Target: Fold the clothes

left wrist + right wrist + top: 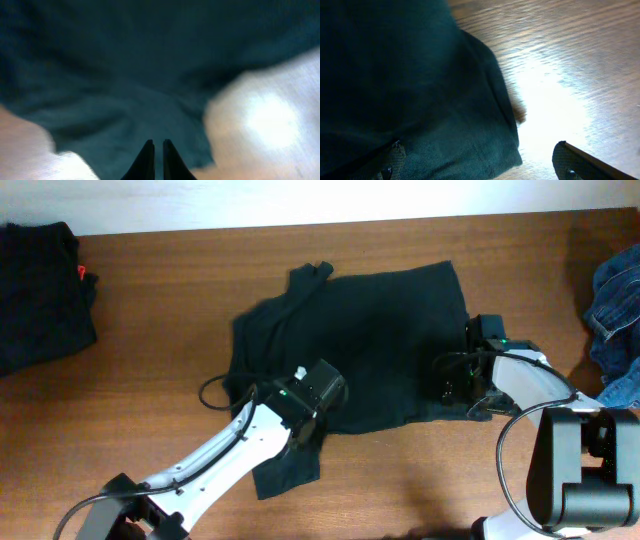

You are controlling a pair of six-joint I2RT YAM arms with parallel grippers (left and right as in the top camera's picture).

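The clothes here are a black T-shirt (370,330) lying partly folded in the middle of the wooden table (150,310). One sleeve or corner sticks out at the lower left under my left arm. My left gripper (305,430) hovers over that lower-left part. In the left wrist view its fingers (158,144) stand almost together above the dark cloth (125,75), with only a thin slit between them and nothing visibly pinched. My right gripper (458,388) sits at the shirt's right edge. It is wide open (479,150), with the shirt's hem corner (395,75) between its fingers and one finger (570,160) over bare wood.
A second pile of black cloth (40,290) lies at the far left corner. A blue denim garment (618,320) is at the right edge. A thin black cable (210,395) loops beside the left arm.
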